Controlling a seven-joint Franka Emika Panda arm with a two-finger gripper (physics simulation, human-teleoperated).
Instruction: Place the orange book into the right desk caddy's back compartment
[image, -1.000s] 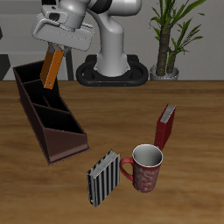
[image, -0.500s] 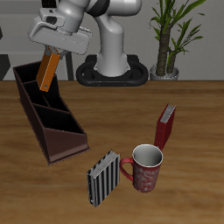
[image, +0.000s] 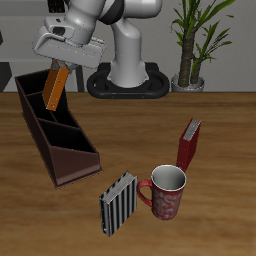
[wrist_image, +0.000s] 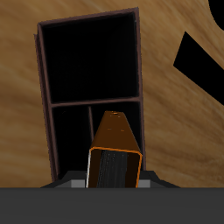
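The gripper (image: 62, 60) is gripping the orange book (image: 56, 84) by its upper end, and the book is hanging tilted in the air above the back end of the right desk caddy (image: 55, 140), its lower corner reaching down to about the level of the caddy's rear rim. In the wrist view the book (wrist_image: 115, 153) is showing its dark page edges between the fingers, and past it the caddy (wrist_image: 42, 96) is opening into dark slots; the large square one is the back compartment (wrist_image: 91, 61), and the book is sitting over the divided sections just beside it, not over that slot. The compartment's walls are leaving an unobstructed dark opening, wider than the book is thick, with bare wooden table (image: 220, 200) around the caddy's outer edges. The other things are standing well apart from the caddy's back end: a striped book (image: 118, 203) and a red mug (image: 166, 191) near the table's front edge, and a dark red book (image: 189, 143) farther off. Compared with half a second ago, the gripper and book are sitting a little lower and slightly closer to the caddy's rear wall, and the tilt is looking about the same.
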